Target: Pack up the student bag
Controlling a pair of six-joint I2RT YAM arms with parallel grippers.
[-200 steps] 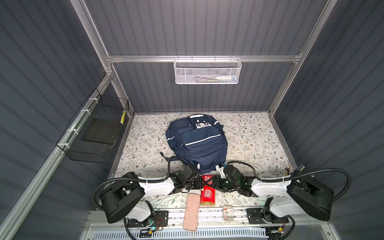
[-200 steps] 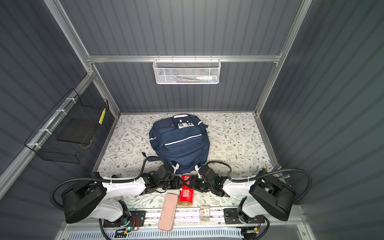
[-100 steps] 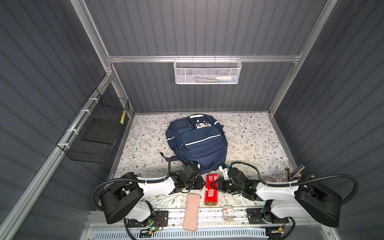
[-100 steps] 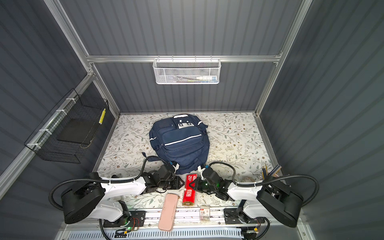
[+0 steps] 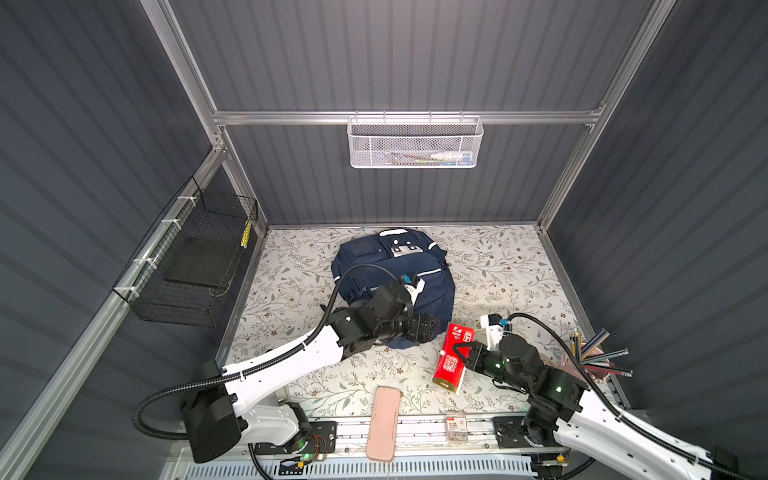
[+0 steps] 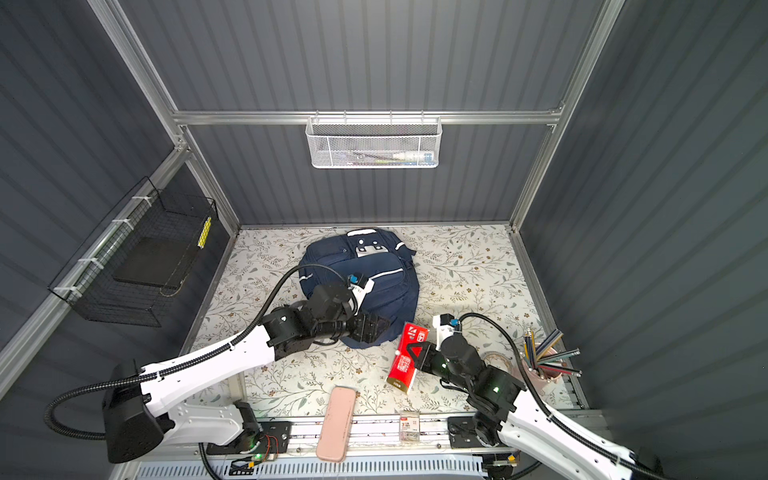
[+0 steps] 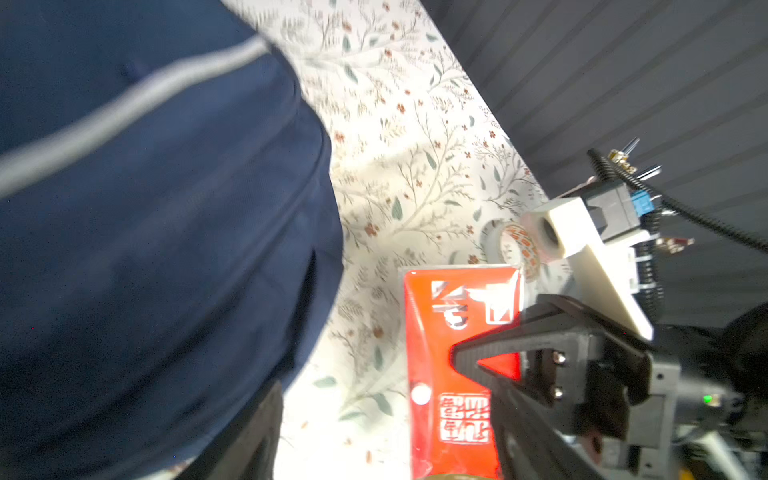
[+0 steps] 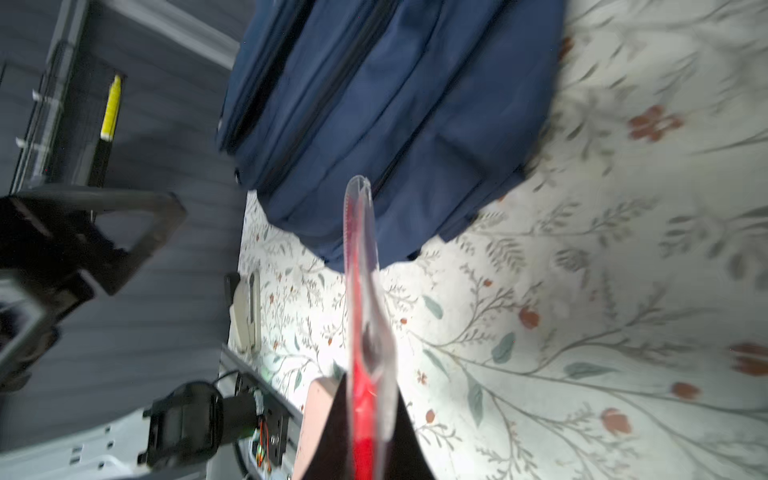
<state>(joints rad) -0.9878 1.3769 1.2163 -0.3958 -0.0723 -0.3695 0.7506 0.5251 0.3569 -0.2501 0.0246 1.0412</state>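
Currently the student bag [image 5: 390,270], soft navy fabric with rounded corners, white stripes and zip seams, lies flat mid-tabletop toward the back edge, its white patch farthest from the arms. The tabletop [image 5: 507,266] carries a matte floral print. The right gripper [image 5: 457,354] is clamped on a red packet [image 5: 451,365]: a glossy, thin, flat rectangle with white characters, seen edge-on in the right wrist view [image 8: 365,316] and held just off the bag's near right corner, apart from the fabric. The left gripper [image 5: 430,326] sits over the bag's near edge; its jaws are spread. A smooth pink oblong case [image 5: 383,422] overhangs the near edge. A cup of pencils [image 5: 590,365] stands at the right edge, with a tape roll [image 7: 515,249] beside it. Open printed surface runs from the bag to the right edge and the back right corner; a narrower strip runs along the left edge.
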